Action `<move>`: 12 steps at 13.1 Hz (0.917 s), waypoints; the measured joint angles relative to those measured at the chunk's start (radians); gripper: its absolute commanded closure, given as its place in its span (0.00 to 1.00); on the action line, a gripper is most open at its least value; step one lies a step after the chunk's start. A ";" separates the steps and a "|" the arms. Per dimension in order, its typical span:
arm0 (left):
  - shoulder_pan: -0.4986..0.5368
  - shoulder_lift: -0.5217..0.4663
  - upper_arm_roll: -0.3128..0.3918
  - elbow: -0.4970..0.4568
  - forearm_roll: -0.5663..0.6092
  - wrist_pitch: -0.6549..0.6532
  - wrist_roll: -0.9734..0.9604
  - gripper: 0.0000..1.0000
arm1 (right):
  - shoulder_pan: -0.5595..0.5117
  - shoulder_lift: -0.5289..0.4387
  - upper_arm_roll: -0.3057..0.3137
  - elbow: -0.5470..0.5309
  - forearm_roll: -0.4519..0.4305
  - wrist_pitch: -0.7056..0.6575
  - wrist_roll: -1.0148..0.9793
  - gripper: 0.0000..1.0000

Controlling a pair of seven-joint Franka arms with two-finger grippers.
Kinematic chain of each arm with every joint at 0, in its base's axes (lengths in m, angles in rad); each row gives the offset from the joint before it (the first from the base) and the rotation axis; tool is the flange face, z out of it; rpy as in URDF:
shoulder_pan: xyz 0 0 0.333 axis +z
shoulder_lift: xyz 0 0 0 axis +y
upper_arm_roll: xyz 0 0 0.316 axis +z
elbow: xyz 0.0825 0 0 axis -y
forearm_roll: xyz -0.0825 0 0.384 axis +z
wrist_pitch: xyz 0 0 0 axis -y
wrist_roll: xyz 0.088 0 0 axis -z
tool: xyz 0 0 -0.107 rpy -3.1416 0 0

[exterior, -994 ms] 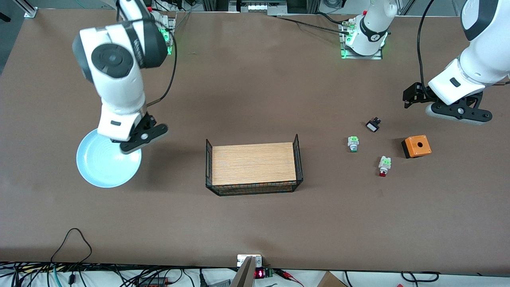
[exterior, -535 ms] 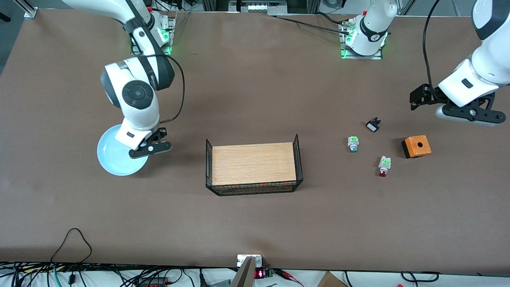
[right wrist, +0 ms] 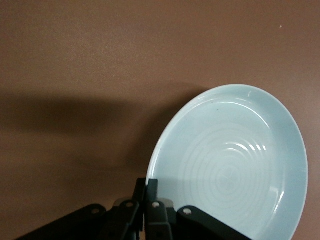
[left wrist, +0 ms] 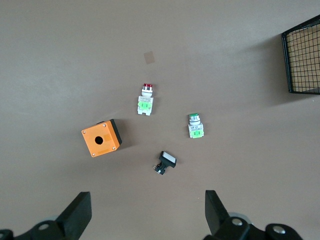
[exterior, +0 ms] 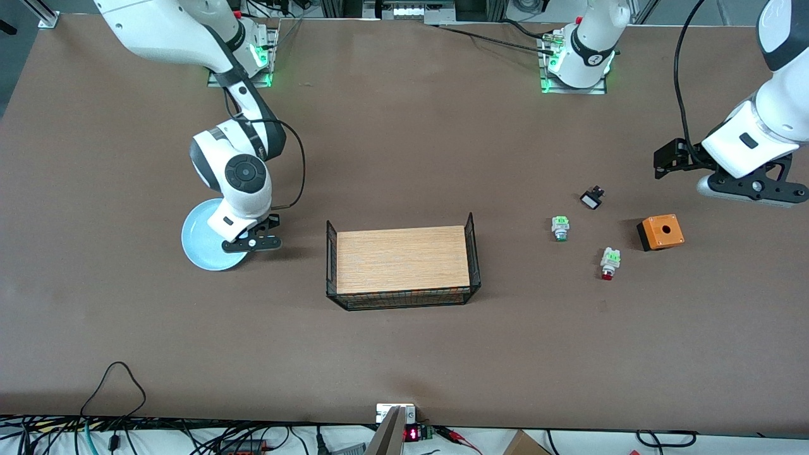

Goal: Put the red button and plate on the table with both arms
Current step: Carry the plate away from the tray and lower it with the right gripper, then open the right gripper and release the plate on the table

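Note:
My right gripper [exterior: 235, 254] is shut on the rim of the pale blue plate [exterior: 202, 242] and holds it low over the table [exterior: 404, 354], beside the rack toward the right arm's end. The right wrist view shows the plate [right wrist: 235, 160] pinched at its rim between the fingers [right wrist: 151, 192]. The red button [exterior: 608, 263] lies on the table nearer the front camera than the orange box; it also shows in the left wrist view [left wrist: 145, 99]. My left gripper [left wrist: 147, 212] is open and empty, up in the air over the table near the orange box [exterior: 660, 231].
A wire-sided rack with a wooden top [exterior: 402, 266] stands mid-table. A green-capped switch [exterior: 560, 227], a small black-and-white part [exterior: 591, 199] and the orange box with a hole lie toward the left arm's end. Cables run along the table's front edge.
My right arm has carried the plate toward the rack and lower. My left gripper has drifted slightly toward the table's edge at its own end.

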 measured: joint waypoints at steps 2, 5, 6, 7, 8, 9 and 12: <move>0.000 -0.017 -0.003 -0.010 0.000 0.011 -0.003 0.00 | -0.002 0.016 -0.005 -0.012 -0.008 0.029 0.015 0.96; 0.001 -0.039 -0.002 -0.047 0.000 0.053 -0.011 0.00 | -0.002 0.028 -0.006 -0.019 -0.021 0.042 0.048 0.28; 0.002 -0.039 -0.002 -0.050 0.000 0.055 -0.011 0.00 | -0.002 0.027 -0.007 -0.018 -0.023 0.044 0.048 0.00; 0.002 -0.039 -0.002 -0.052 0.000 0.057 -0.012 0.00 | -0.003 0.025 -0.008 -0.011 -0.024 0.044 0.048 0.00; 0.002 -0.040 -0.002 -0.053 0.000 0.058 -0.012 0.00 | -0.005 0.019 -0.011 0.004 -0.025 0.033 0.048 0.00; 0.002 -0.040 -0.002 -0.053 0.000 0.059 -0.012 0.00 | -0.012 0.011 -0.014 0.033 -0.020 -0.010 0.044 0.00; 0.003 -0.040 -0.001 -0.054 0.000 0.061 -0.013 0.00 | -0.061 -0.011 -0.019 0.181 0.171 -0.203 -0.133 0.00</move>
